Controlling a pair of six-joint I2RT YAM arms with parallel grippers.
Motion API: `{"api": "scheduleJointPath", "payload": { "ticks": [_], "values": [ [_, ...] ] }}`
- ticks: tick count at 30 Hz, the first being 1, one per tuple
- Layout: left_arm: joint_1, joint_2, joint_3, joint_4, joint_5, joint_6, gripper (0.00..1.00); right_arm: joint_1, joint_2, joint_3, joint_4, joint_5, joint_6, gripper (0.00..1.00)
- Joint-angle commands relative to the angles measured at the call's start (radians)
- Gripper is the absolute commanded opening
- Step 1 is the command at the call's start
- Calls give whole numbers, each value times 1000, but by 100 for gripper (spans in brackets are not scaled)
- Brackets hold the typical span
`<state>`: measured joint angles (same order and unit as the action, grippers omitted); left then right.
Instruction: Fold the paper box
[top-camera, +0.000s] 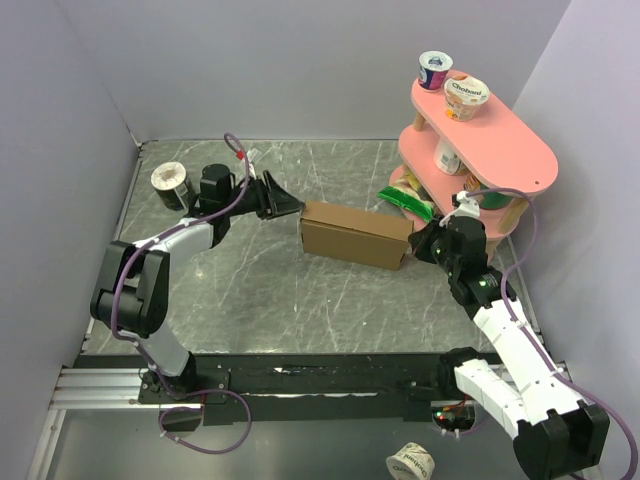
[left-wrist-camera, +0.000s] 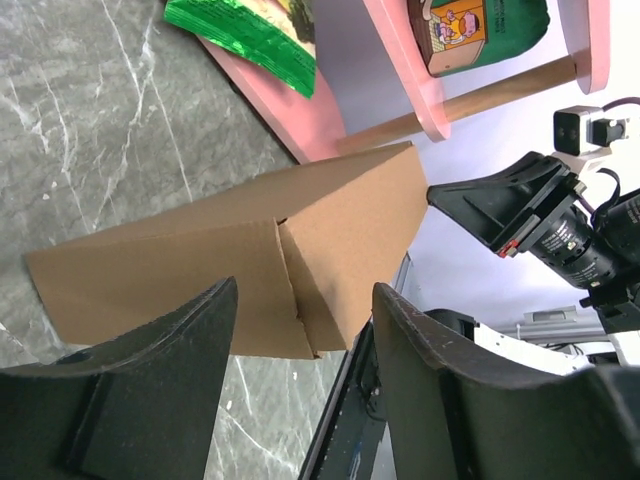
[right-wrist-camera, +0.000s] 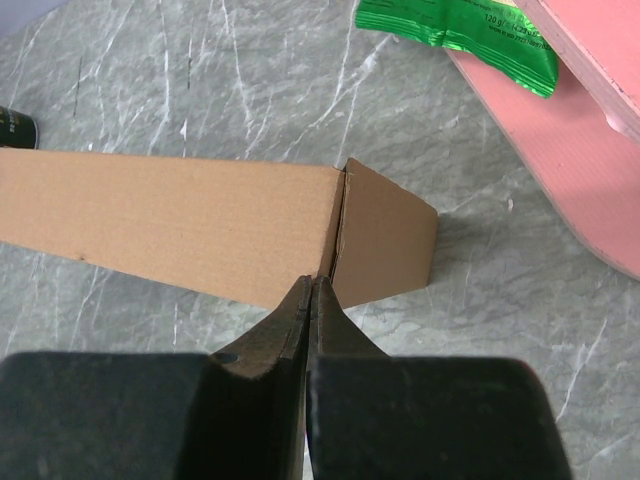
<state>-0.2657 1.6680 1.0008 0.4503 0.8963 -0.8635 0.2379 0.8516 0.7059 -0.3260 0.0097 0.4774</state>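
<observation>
Left fingers (left-wrist-camera: 150, 390) spread wide by the paper box (top-camera: 355, 235) left end; right fingers (right-wrist-camera: 290, 335) pressed together at its right end

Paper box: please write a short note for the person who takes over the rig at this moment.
Left end effector: open, empty, at the left end of the box.
Right end effector: shut, empty, tip at the box's right-end corner, probably touching.
Box: lying mid-table between the arms, pink shelf behind on the right.
Done: box looks folded into a long closed shape.
Left: probably press the ends shut; I cannot tell whether the right end flap is fully tucked.
</observation>
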Motion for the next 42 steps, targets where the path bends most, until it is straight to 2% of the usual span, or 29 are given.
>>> {"api": "scheduleJointPath", "payload": {
  "ticks": [1,6,14,18,26,35,42],
  "values": [
    [0,18,12,-13,30,38,60,8,37,-51,-274,24,-43,1],
    [-1,29,7,-77,9,95,57,12,40,-46,-271,26,-43,1],
    [-4,38,9,-76,10,104,53,21,47,-49,-266,29,-40,1],
    [-10,52,22,-140,-5,158,45,28,46,-46,-265,30,-37,1],
    [-23,58,-73,-51,-16,152,38,28,61,-60,-257,35,-40,1],
    [-75,70,-5,-326,-198,398,37,29,63,-63,-255,36,-39,1],
    [-121,75,-1,-436,-353,477,36,31,53,-66,-271,56,-45,1]
  ]
}}
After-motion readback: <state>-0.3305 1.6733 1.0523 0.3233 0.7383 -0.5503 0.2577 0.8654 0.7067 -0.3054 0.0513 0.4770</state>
